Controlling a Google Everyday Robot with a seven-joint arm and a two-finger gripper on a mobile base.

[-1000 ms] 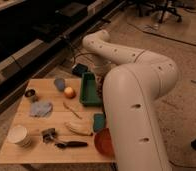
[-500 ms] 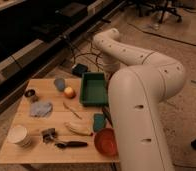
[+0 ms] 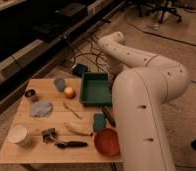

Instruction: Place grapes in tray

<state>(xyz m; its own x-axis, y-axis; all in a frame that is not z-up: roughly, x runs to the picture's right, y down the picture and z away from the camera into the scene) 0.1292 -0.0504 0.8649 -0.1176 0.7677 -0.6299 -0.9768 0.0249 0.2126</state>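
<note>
Roughly mid-table, toward the far edge, sits the tray [image 3: 95, 92]. Its visible floor is plain green, and its right rim runs up against the outline of the arm [image 3: 141, 100]. Where the grapes are I cannot tell. The gripper is out of sight, with only the arm's white links filling the right side, so how wide it stands and whether it holds anything cannot be told.

Just left of the tray lie an orange fruit [image 3: 69, 92] and a blue-grey cup [image 3: 59, 83]. Nearer are a teal block [image 3: 99, 122], a banana [image 3: 78, 129] and a red bowl [image 3: 107, 141]. A blue cloth [image 3: 41, 109], a pale cup [image 3: 18, 135] and a black-handled tool [image 3: 71, 145] lie on the left half of the table [image 3: 21, 156], which is pale wood.

Beyond its far edge a dark box [image 3: 80, 69] with cables [image 3: 88, 50] rests on the grey floor [image 3: 186, 115]. Dark benches [image 3: 21, 35] run along the left, and a chair base [image 3: 163, 10] shows at top right.
</note>
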